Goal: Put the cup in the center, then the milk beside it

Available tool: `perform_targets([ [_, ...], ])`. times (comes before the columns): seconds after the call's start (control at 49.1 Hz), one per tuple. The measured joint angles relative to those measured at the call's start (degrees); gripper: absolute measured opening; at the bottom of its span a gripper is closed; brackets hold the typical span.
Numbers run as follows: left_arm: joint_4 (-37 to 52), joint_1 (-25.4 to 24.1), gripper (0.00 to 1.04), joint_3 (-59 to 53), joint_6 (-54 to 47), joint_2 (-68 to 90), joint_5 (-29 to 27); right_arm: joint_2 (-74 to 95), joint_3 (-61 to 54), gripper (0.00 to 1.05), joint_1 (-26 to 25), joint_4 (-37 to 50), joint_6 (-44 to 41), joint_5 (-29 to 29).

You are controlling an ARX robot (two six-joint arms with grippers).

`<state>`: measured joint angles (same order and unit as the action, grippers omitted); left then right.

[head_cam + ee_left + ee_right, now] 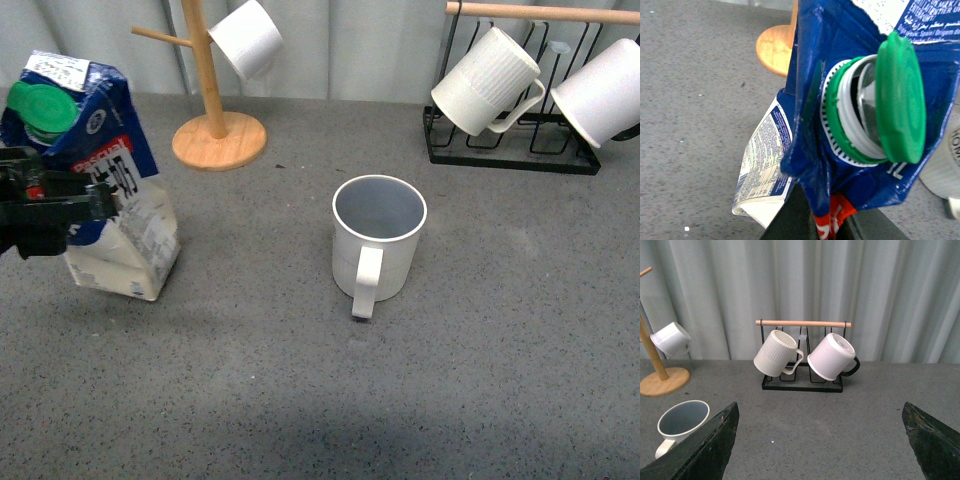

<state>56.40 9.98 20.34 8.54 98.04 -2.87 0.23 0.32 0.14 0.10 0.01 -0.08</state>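
Milk [125, 165] sits at the left side of the grey counter [300, 400], tilted, its top leaning away to the left. Whether its base rests flat on the counter cannot be told. The left gripper [90, 205] reaches in from the left edge, and its black fingers [787, 220] are clamped on the carton's body below the spout. In the left wrist view the red band is pinched between them. The green cap [900, 100] is flipped up on its hinge, showing the white spout ring.

The cup [379, 243] stands upright near the middle of the counter, well apart from the milk, with its handle turned toward the camera. Open counter lies between the two.

Behind the milk, a wooden mug tree [220, 142] carries a small white cup [247, 38] on a peg. At the back right, a black wire rack [540, 12] holds a ribbed mug [488, 80] and a smooth mug [605, 90], both hung tilted. Tree and rack stand well behind the cup and the milk, near the curtain [350, 40].

The right gripper [820, 407], seen only in its own wrist view, has its fingers spread wide, with only counter showing between them.
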Motion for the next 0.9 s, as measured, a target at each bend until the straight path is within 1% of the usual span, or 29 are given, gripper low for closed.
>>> perform_targets([
  [0.163, 1.7, 9.77, 0.04, 2.1, 4.98, 2.71, -6.43, 0.0, 0.0, 0.95, 0.0, 0.0, 0.0, 0.0],
  [0.346, 1.6, 15.91, 0.04, 4.87, 9.42, 5.68, -9.44, 0.0, 0.0, 0.95, 0.0, 0.0, 0.0, 0.0],
  [0.428, 0.96, 16.83, 0.04, 5.92, 11.13, 6.78, -10.16, 0.0, 0.0, 0.95, 0.0, 0.0, 0.0, 0.0],
  [0.611, 0.15, 17.14, 0.04, 7.13, 14.45, 8.15, -11.43, 0.0, 0.0, 0.95, 0.0, 0.0, 0.0, 0.0],
  [0.896, 0.57, 18.14, 0.04, 8.2, 16.31, 9.29, -13.42, 0.0, 0.0, 0.95, 0.0, 0.0, 0.0, 0.0],
])
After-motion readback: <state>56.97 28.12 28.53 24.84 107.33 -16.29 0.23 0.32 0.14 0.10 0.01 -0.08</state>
